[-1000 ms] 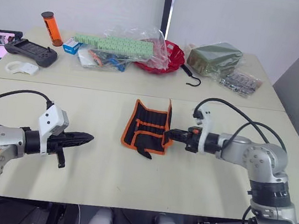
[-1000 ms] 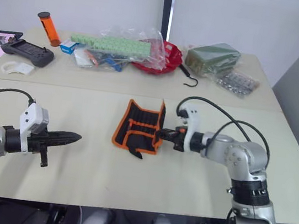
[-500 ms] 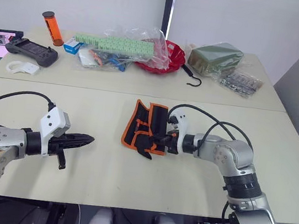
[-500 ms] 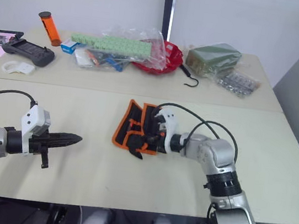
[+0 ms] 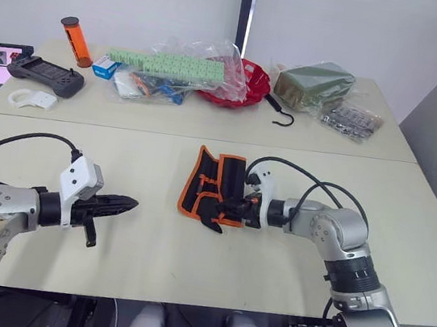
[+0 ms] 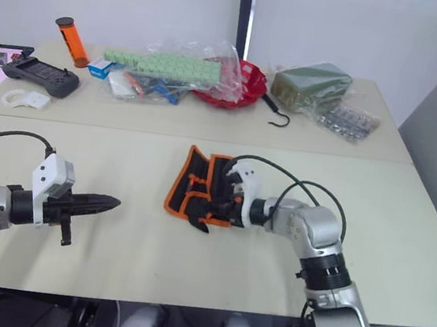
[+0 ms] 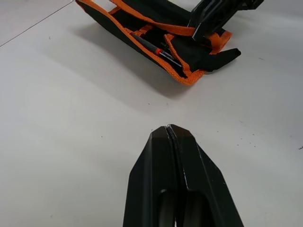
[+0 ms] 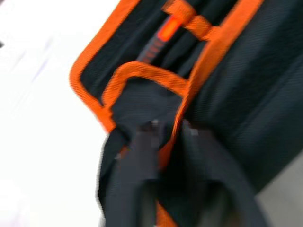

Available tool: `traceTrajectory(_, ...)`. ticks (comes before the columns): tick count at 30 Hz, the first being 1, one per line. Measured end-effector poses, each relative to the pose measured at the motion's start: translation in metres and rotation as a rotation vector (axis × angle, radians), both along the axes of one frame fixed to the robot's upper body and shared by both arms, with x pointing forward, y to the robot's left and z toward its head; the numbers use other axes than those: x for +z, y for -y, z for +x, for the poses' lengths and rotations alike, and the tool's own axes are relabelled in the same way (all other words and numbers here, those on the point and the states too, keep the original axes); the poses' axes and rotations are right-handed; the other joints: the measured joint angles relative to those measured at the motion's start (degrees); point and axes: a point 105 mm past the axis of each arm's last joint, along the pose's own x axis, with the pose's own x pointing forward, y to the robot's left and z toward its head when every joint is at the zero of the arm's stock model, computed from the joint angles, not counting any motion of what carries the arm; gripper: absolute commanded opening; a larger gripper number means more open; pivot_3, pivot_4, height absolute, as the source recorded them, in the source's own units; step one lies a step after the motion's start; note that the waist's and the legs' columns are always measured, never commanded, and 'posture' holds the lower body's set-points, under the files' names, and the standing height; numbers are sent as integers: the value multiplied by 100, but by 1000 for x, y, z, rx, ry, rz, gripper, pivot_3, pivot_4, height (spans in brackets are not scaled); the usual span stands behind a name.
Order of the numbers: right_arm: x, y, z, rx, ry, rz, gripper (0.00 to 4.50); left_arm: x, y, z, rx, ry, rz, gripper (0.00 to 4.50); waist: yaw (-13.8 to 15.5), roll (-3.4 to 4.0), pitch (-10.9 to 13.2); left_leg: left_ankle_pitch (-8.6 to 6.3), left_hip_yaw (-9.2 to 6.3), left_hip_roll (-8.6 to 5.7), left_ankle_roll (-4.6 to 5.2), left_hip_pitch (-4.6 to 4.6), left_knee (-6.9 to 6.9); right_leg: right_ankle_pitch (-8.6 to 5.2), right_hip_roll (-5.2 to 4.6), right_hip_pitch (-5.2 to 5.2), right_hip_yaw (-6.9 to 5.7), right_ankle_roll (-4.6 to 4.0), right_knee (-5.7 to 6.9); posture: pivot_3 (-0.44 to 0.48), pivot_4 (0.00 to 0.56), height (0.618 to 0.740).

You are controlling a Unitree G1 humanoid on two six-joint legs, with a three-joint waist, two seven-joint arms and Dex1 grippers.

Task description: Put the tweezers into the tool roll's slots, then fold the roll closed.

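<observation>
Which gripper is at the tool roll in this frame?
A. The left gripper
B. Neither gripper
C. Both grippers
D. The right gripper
D. The right gripper is at the tool roll, its fingers astride the orange-edged flap, while the left gripper hangs shut over bare table well off to the side.

Beige table (image 5: pixel 149 251) bears the tool roll (image 5: pixel 214 186), orange canister (image 5: pixel 75 41), game controller (image 5: pixel 45 75), black hook (image 5: pixel 278 113)

The roll (image 8: pixel 222 94) lies close before the gripper (image 8: pixel 168 130), its black fabric bordered with orange edging (image 8: pixel 87 61). The two fingers (image 8: pixel 137 156) stand on either side of an orange-edged fold, which passes between them. Beyond the fold, a slim tool with an orange-red section (image 8: pixel 158 40) sits under an orange band (image 8: pixel 189 21).
</observation>
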Motion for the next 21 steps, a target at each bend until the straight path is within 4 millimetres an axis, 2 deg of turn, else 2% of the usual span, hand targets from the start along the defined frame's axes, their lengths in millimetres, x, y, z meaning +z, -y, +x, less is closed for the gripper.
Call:
traceTrajectory(6, 2, -1, -3, 38, 3, 22, 4295, -1, 2, 1, -13, -4, -2, 0, 7, 0, 0, 0, 0, 0, 0, 7, 3, 0, 0, 7, 0, 0, 2, 0, 150, 740)
traceTrajectory(7, 3, -2, -3, 45, 5, 28, 4452, 0, 2, 1, -14, -1, -3, 0, 7, 0, 0, 0, 0, 0, 0, 8, 5, 0, 0, 8, -1, -1, 2, 0, 150, 740)
traceTrajectory(15, 6, 8, -10, 37, -24, 109, 4452, 9, 6, 7, -26, 28, -35, 0, 23, 0, 0, 0, -3, -2, 0, 2, 9, 1, -1, 8, -2, 0, 0, 0, 150, 740)
traceTrajectory(20, 18, 20, -5, 5, 19, 160, 4452, 10, 6, 7, -26, 31, -37, 0, 7, 0, 0, 0, -3, 0, -1, 2, 5, 1, 1, 4, -3, -1, 2, 0, 150, 740)
traceTrajectory(21, 19, 22, -3, -5, 24, 165, 4217, 11, 6, 7, -26, 31, -37, 0, 5, 0, 0, 0, -3, 0, -1, 2, 5, 1, 1, 4, -3, -1, 2, 0, 150, 740)
